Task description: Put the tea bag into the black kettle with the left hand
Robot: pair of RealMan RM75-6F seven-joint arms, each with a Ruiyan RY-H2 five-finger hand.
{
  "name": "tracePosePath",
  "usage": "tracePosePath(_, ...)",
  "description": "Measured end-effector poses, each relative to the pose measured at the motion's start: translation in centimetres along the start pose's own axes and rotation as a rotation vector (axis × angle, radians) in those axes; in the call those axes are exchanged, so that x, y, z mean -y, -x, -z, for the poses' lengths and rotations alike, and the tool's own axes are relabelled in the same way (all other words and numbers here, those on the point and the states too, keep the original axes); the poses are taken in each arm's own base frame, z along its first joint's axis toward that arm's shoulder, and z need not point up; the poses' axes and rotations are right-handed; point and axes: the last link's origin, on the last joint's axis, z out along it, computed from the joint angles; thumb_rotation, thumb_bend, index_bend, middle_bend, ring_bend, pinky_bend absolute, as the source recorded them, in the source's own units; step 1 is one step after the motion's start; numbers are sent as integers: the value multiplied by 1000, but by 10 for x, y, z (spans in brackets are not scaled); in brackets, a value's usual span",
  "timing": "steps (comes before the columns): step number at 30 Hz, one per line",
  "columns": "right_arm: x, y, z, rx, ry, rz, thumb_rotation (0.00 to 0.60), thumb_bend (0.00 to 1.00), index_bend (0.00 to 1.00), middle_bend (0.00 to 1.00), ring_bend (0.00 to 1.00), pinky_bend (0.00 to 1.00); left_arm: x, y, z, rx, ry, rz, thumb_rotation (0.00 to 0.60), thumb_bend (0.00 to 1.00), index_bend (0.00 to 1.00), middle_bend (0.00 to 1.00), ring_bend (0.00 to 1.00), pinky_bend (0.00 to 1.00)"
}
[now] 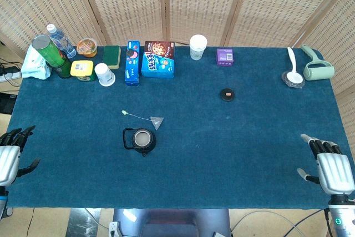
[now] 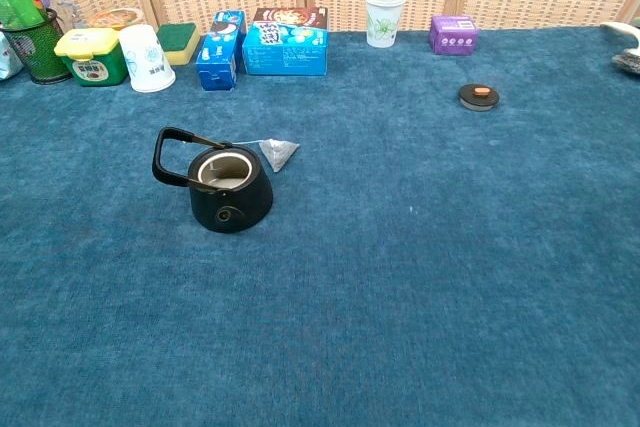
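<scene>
Head view: the left hand (image 1: 10, 156) sits at the left edge of the desk (image 1: 233, 154), fingers (image 1: 22, 132) spread apart and holding nothing. The right hand (image 1: 331, 169) sits at the right edge near the front corner, fingers (image 1: 319, 145) likewise spread, holding nothing. Neither hand appears in the chest view.

The black kettle (image 1: 140, 140) stands upright on the blue cloth in the left-centre area, lid off, its mouth open upward and its handle (image 2: 170, 152) to the left. The tea bag (image 1: 157, 121) lies flat on the cloth just beside the kettle on its far right side, apart from both hands. Its string runs leftward to a small tag (image 1: 125, 112).

A small round black lid (image 1: 227, 94) with an orange centre lies well apart, right of centre.

Along the far edge stand a white paper cup (image 1: 198, 46), a purple box (image 1: 224, 56), two blue cartons (image 1: 158, 59), a green sponge (image 1: 112, 55) and a yellow-lidded tub (image 1: 82, 69)
</scene>
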Motion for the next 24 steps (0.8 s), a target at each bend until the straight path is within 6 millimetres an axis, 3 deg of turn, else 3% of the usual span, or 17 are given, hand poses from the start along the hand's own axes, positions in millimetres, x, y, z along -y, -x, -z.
tracePosePath(18, 1, 0, 0, -1, 2, -3, 600, 154, 201, 290, 302, 244, 1, -4, -8, -15, 8, -14, 600, 287, 119, 250, 146, 159)
tracePosePath(20, 1, 0, 0, -2, 3, -3, 600, 154, 201, 290, 302, 245, 1, -6, -11, -18, 16, -20, 600, 287, 118, 253, 170, 208)
tracePosePath(24, 0, -1, 0, -2, 9, -12, 600, 154, 201, 289, 302, 246, -1, -10, -21, -18, 42, -37, 600, 286, 129, 347, 316, 487)
